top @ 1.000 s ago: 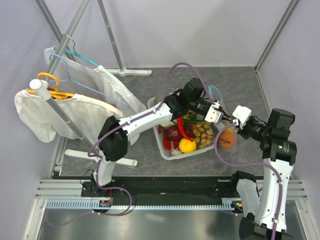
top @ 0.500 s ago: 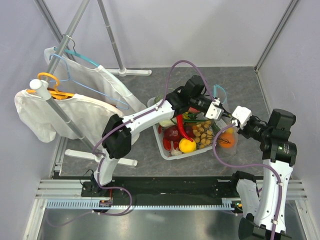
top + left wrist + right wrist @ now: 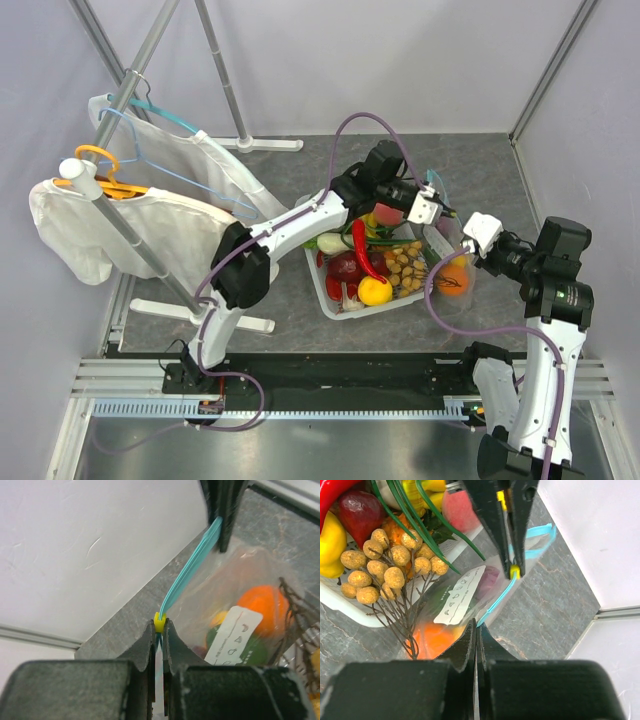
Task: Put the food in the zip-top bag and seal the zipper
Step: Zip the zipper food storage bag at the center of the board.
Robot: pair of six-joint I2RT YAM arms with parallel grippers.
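**Top view, centre:** the white tray (image 3: 333, 300) holds spare produce. Right of it, my left gripper (image 3: 436, 208), closed on the yellow slider (image 3: 159, 623), has drawn up-frame over the last second. It has moved away from my right gripper (image 3: 468, 238), which stays pinched on the near end of the zipper (image 3: 192, 565). The zip-top bag (image 3: 452, 268) hangs at centre-right, with the food (image 3: 262, 603) inside. I judge the seal part-run, since the teal strip gapes beyond the slider.
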